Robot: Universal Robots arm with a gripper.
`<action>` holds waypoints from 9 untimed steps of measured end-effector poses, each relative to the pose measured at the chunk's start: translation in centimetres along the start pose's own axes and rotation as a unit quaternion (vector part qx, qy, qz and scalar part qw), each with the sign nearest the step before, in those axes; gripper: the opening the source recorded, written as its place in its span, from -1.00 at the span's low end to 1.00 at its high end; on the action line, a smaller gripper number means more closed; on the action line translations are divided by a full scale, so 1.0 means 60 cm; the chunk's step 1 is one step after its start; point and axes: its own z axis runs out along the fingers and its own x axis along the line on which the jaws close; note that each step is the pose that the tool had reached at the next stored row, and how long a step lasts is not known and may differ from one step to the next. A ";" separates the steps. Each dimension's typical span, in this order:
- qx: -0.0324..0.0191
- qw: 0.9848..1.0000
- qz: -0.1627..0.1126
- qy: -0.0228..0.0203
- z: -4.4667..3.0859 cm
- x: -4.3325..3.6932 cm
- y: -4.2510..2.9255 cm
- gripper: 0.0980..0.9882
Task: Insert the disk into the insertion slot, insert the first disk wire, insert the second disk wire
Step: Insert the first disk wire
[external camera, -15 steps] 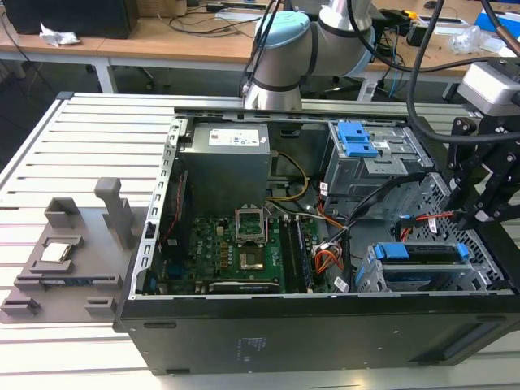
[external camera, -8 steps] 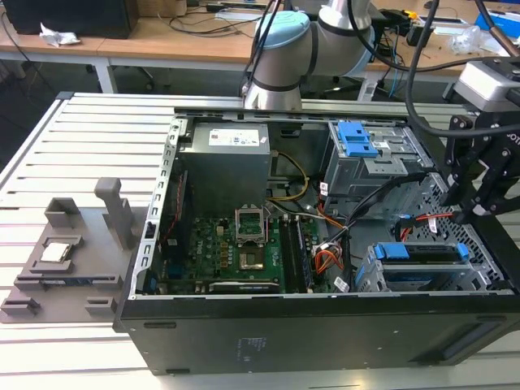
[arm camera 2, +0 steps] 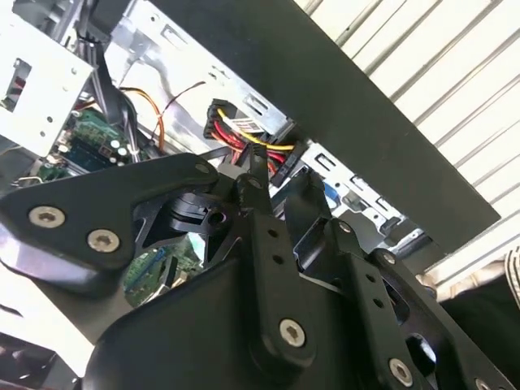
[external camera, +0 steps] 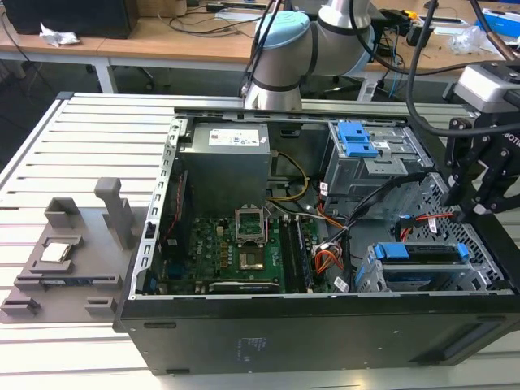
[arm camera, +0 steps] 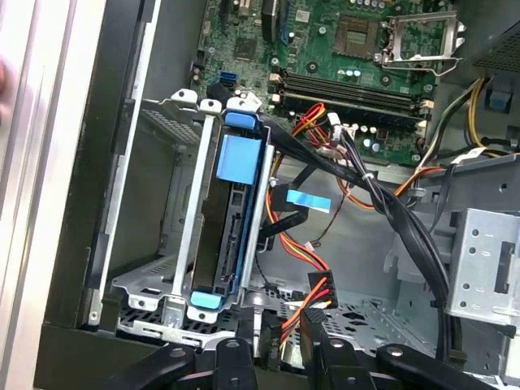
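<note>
1 gripper (arm camera: 280, 331): hangs inside the open case (external camera: 244, 341), fingers (arm camera: 242, 345) a modest gap apart, nothing seen clamped between them; red and orange wires show through the gap.
Power plug (arm camera: 318, 286): black, on red, yellow and black wires, just beyond the gripper and apart from it, not yet in the disk (arm camera: 230, 236).
Step in hand: by my reading step 2 of 3, the first disk wire; step 1 looks finished.
What it calls for: I judge a firm hold on a small plug, then a square line-up with the disk's socket edge; stiff wires may twist it aside.
Flat cable (arm camera: 305, 201): blue-tabbed end lying loose near the disk, also unplugged.
Disk: seated in the insertion slot (arm camera: 162, 268), at the case corner toward the exterior view's right; its dark socket edge faces out, and the bright blue carrier (arm camera: 241, 158) frames it with tabs at both ends.
Insertion slot: low grey perforated cage, closely around the disk.
Motherboard (arm camera: 357, 65): well beyond, green, nothing touching it.
</note>
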 end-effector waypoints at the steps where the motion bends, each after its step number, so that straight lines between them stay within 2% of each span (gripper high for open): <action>1: 0.000 1.000 -0.001 0.002 0.001 0.000 -0.001 -0.41; 4: -0.001 1.000 -0.004 0.008 0.003 0.001 -0.004 -0.41; 9: -0.001 1.000 -0.006 0.010 0.004 0.001 -0.008 -0.41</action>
